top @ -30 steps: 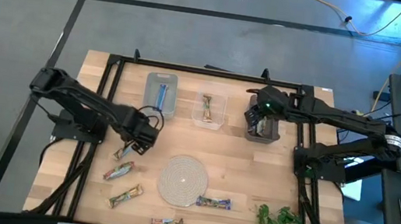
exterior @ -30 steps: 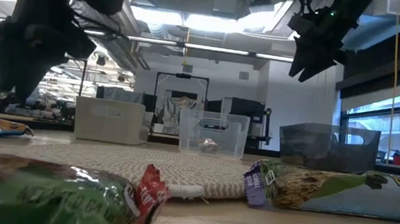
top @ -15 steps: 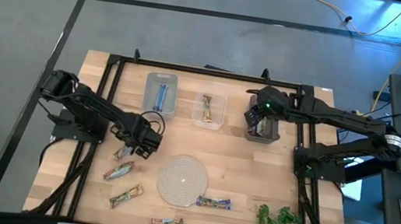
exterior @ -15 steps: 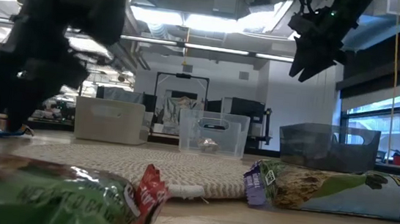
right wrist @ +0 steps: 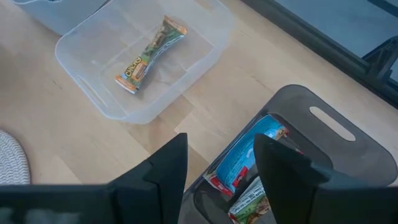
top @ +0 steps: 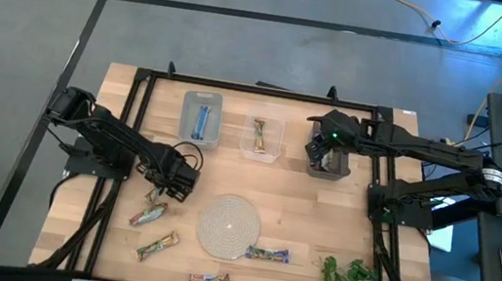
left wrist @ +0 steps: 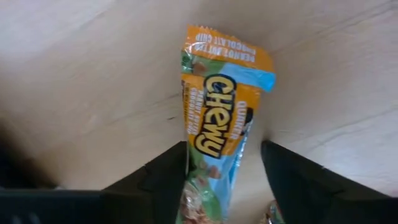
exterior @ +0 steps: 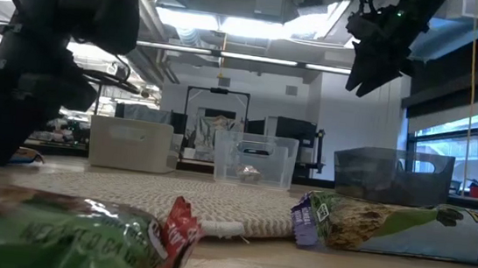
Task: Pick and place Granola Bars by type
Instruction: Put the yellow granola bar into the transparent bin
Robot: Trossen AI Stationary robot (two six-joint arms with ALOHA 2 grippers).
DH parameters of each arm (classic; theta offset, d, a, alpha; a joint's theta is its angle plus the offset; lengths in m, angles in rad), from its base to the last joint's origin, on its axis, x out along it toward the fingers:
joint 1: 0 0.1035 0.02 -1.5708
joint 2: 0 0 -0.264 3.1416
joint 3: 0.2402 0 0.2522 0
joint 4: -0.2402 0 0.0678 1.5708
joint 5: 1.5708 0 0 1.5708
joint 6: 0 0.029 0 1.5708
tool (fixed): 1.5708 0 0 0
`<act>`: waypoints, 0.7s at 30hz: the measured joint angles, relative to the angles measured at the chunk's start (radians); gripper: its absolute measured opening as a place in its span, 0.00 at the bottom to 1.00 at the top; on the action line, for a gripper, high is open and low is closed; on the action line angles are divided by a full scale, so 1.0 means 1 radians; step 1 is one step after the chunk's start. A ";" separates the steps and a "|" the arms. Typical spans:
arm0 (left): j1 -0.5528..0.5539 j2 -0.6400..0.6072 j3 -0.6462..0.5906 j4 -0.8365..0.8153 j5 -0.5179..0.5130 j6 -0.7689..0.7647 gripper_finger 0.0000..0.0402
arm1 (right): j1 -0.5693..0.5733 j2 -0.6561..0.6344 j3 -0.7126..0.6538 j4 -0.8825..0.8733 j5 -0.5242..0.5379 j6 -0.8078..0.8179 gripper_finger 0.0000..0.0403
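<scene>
Between the fingers: the left gripper (left wrist: 221, 186) was spread astride an orange-and-blue Chewy bar (left wrist: 217, 124) on the table (top: 317, 229), left of centre.
Advice: the wrapper's middle should be pinched.
Right gripper (right wrist: 217, 180): parted, empty, above the dark bin (right wrist: 329, 137), two bars inside.
Clear bin (right wrist: 93, 93): one tan-green bar.
Pale bin (top: 203, 102): one blue bar.

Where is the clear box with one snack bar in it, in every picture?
High view: the clear box sits at the table's far edge, middle of three bins.
Low view: it stands centre, behind the round woven mat.
Left wrist view: not in it.
Right wrist view: beyond the right pincer, upper left.
Shared landmark: the dark bin beside it.
</scene>
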 joint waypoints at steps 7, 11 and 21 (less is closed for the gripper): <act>-0.002 0.000 0.001 0.015 -0.021 -0.010 0.32 | 0.000 0.000 0.000 0.000 0.000 0.000 0.46; -0.002 0.001 0.000 0.015 -0.026 -0.011 0.25 | 0.000 0.000 0.000 0.000 0.000 -0.001 0.46; -0.007 -0.026 -0.002 0.012 -0.052 -0.006 0.18 | 0.000 0.000 0.000 0.000 0.000 -0.004 0.46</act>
